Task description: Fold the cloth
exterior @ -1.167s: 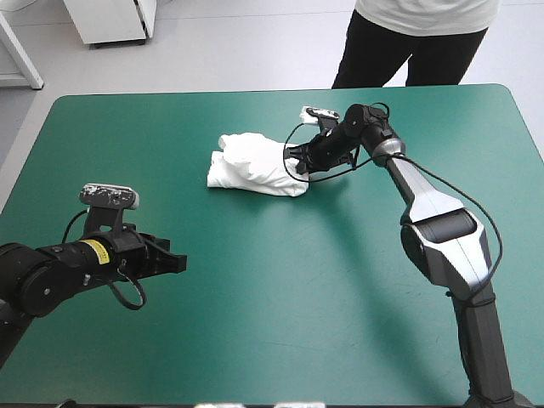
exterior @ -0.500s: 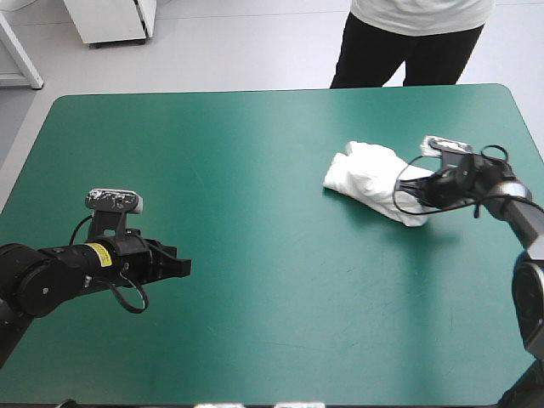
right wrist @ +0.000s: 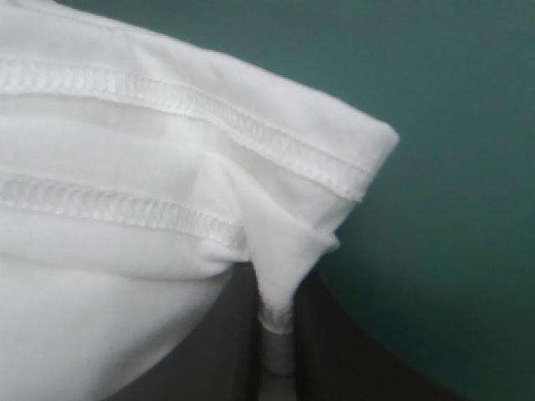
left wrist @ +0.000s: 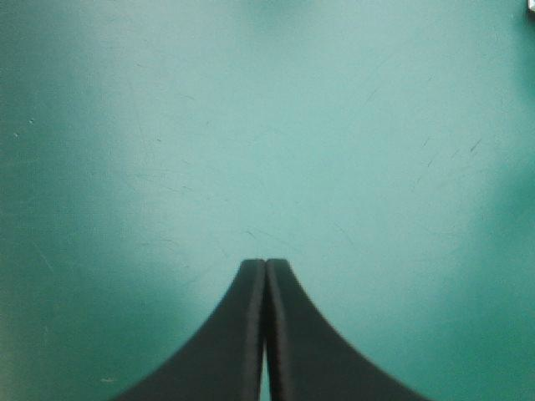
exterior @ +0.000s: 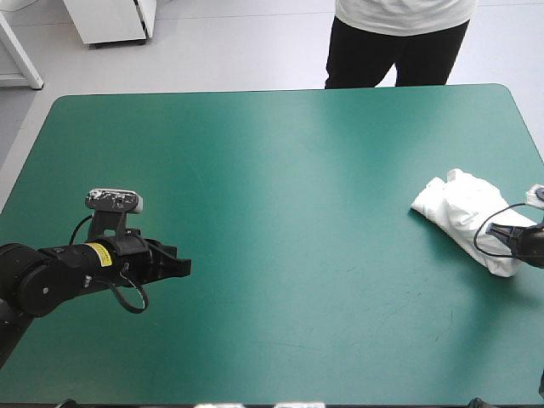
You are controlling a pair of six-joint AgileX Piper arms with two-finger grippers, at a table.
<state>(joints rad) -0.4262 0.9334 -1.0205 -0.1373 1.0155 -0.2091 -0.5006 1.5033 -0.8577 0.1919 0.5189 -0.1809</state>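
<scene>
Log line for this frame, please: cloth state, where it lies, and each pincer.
T-shirt: folded bundle by right edge of teal-green cover | right pincer: shut on T-shirt edge | left pincer: shut, empty, over bare cover

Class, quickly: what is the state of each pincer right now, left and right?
Left pincer: closed, holding nothing.
Right pincer: closed on a fold of the T-shirt.

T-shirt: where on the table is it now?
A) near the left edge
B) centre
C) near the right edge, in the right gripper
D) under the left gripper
C: the T-shirt lies bundled by the right edge of the table, a fold pinched in the right gripper.
</scene>
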